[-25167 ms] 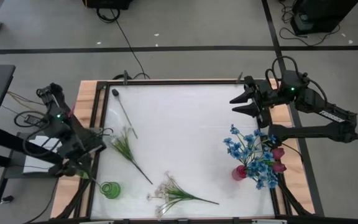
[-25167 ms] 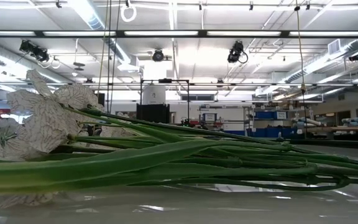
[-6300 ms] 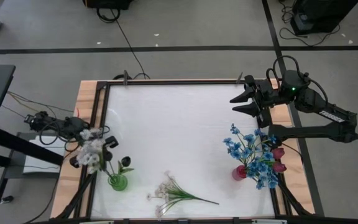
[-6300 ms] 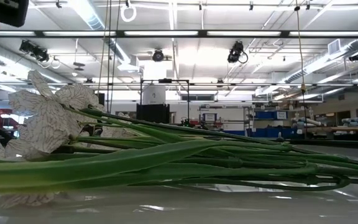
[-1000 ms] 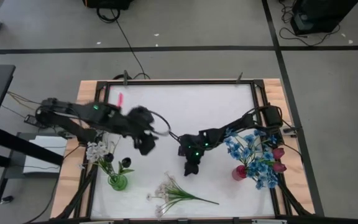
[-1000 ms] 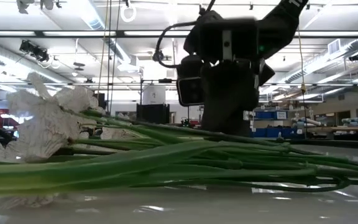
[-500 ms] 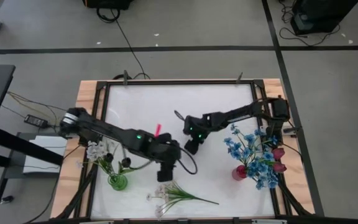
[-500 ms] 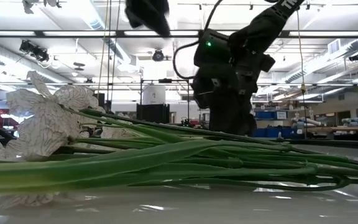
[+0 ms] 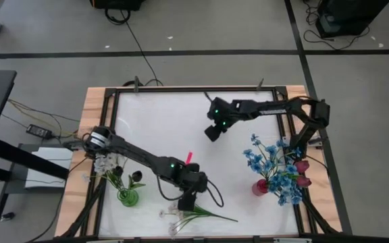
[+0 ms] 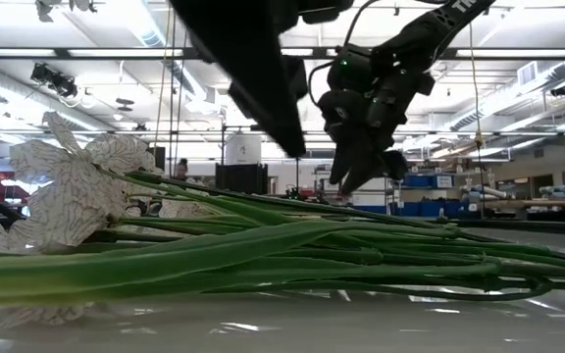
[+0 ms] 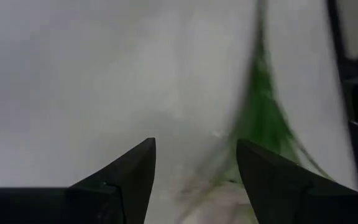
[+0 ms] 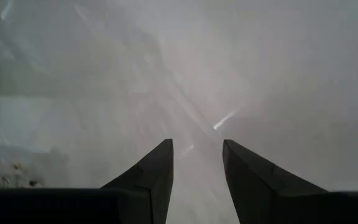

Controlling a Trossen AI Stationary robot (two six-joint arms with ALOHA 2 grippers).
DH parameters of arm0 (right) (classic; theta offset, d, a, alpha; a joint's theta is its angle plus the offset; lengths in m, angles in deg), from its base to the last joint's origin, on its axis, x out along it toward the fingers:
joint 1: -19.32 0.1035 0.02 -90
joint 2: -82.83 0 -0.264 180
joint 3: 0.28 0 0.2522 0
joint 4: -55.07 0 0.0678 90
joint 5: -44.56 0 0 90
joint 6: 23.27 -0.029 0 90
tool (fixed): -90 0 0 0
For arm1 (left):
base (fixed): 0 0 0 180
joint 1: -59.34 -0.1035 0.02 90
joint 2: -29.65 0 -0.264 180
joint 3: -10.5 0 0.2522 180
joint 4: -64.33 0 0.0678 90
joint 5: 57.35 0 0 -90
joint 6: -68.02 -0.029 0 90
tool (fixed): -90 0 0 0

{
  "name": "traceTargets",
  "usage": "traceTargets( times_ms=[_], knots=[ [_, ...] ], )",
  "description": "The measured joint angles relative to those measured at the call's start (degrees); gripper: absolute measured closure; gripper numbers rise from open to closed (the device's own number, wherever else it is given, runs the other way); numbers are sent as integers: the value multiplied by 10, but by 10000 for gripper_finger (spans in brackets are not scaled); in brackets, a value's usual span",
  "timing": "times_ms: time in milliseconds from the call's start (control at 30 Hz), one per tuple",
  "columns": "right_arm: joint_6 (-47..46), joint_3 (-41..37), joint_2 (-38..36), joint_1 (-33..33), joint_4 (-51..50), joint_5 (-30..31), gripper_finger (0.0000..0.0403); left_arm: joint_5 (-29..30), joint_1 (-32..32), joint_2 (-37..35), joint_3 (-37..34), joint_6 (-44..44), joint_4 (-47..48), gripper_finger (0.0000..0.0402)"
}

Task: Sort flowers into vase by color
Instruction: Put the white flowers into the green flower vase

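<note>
A white small-blossom spray (image 9: 189, 213) lies flat on the white table near its near edge; it fills the low view, with blossoms (image 10: 67, 196) and green stems (image 10: 312, 250). My left gripper (image 9: 184, 204) hovers open just above the spray, and the left wrist view shows blurred green stems (image 11: 263, 118) past its fingers. My right gripper (image 9: 210, 133) is open and empty over the table's far middle; it also shows in the low view (image 10: 361, 172). A green vase (image 9: 128, 197) at the near left holds white sprays and dark buds. A red vase (image 9: 260, 187) at the near right holds blue blossoms and dark red tulips.
A black frame rail (image 9: 194, 88) runs round the white table top. The blue blossoms (image 9: 270, 162) spread wide above the red vase, close to the right arm's base. Bare table (image 9: 161, 121) lies between the two arms in the far half.
My left gripper has swept from the table's left middle toward the near edge and to the right, ending over the white spray. My right gripper has drawn back from the table's middle toward the far edge. The spray and both vases have stayed in place.
</note>
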Motion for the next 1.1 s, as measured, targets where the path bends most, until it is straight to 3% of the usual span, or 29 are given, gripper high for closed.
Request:
traceTargets(
  times_ms=[167, 367, 767, 867, 1100],
  knots=[
    [9, 0, -12, -32, 2, 0, 254, -64, 19, 27, 0, 13, -25, 173],
    [18, 0, -13, -48, 3, 7, 254, -61, 24, 34, 1, 17, -41, 177],
    [22, 0, -13, -52, 15, 13, 254, -75, 30, 65, 0, -17, -46, 223],
    [22, 0, -13, -48, 14, 23, 254, -56, 30, 70, 0, -10, -44, 250],
    [22, 0, -13, -43, 14, 28, 254, -52, 32, 69, 0, -5, -40, 365]
  ],
)
